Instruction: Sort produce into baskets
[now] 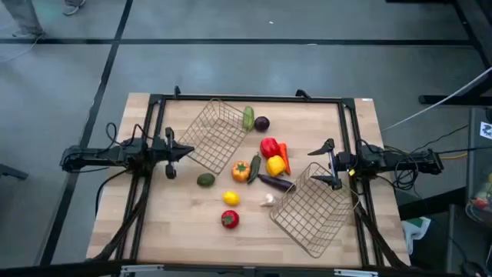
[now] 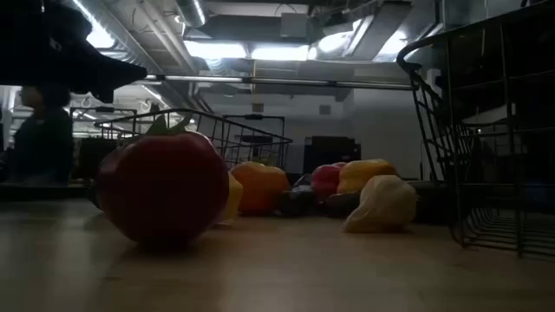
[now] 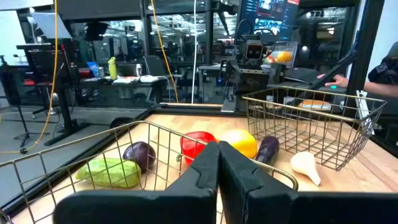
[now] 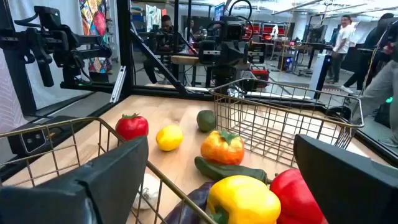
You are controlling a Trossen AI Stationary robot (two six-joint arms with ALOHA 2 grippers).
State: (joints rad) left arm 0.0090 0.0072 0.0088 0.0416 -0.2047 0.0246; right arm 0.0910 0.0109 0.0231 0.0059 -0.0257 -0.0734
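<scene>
The produce [image 1: 257,165] lies on the table [image 1: 177,223] between both pincers; no basket [image 1: 311,211] holds any yet. Right pincer [image 1: 332,162] is spread wide, left pincer [image 1: 181,151] pressed together. Next, I think: reach in and grab one piece.
</scene>
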